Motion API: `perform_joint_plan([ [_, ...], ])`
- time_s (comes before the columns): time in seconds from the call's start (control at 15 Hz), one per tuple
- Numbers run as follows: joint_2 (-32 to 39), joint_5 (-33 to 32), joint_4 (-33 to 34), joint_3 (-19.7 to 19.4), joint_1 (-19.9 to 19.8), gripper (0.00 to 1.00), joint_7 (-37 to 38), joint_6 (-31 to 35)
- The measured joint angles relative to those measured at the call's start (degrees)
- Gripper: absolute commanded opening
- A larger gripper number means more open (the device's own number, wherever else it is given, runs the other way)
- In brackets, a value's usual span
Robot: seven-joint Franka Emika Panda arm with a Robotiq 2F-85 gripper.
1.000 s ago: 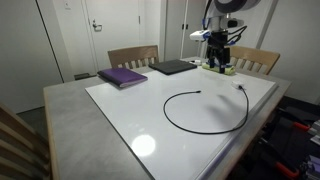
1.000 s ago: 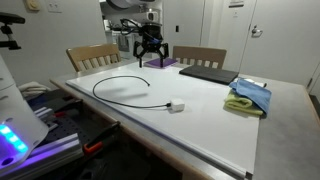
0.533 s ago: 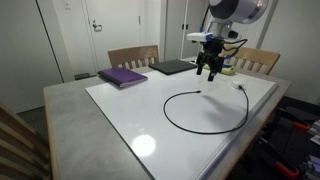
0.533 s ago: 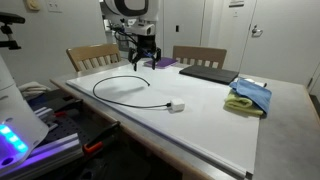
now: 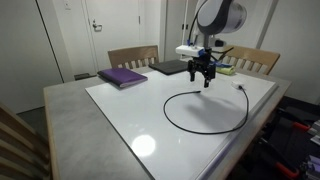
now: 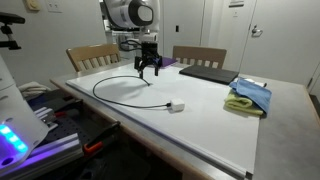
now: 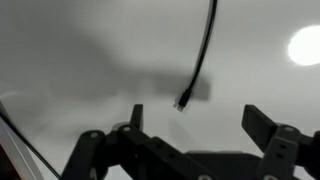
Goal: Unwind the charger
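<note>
The gripper [image 5: 203, 79] is hovering low over the white table [image 5: 120, 115], jaws standing wide apart and holding nothing. The wrist view is showing both fingers [image 7: 262, 122] spread with bare tabletop between them.

The charger [image 6: 95, 90] is lying flat on the table as one open loop of black cable [image 5: 166, 112], well apart from the purple book [image 5: 123, 76] and the laptop [image 5: 173, 67]. Its white plug [image 6: 176, 106] is sitting at one end of the loop, on the side nearer the crumpled cloth [image 6: 247, 97]. The free tip [image 7: 183, 101] is lying just beyond the fingertips in the wrist view, roughly centred but not yet between them.

Step in hand, as I am reading it: approaching the free tip for a pinch. Notes for doing it well:
- Centring the jaws slightly behind the tip, where the cable is running straight, with the fingers straddling it crosswise.
- Descending until the pads are almost grazing the table, since the cable is thin and lying flat.
- Closing fully, then dragging away from the plug, low and slow, so the loop is opening rather than the plug sliding along.
</note>
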Motion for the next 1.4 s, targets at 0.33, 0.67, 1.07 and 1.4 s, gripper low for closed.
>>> perform_joint_plan([
  [0.33, 6.3, -7.5, 7.1, -2.4, 4.6, 1.00, 8.3, -2.3],
  [0.67, 9.8, -7.5, 13.4, -2.6, 5.2, 1.00, 11.7, -7.7],
  [1.07, 9.9, -7.4, 14.4, -2.6, 4.6, 1.00, 12.3, -9.6],
  [1.4, 9.9, -7.4, 14.3, -2.5, 4.5, 1.00, 12.3, -9.5],
])
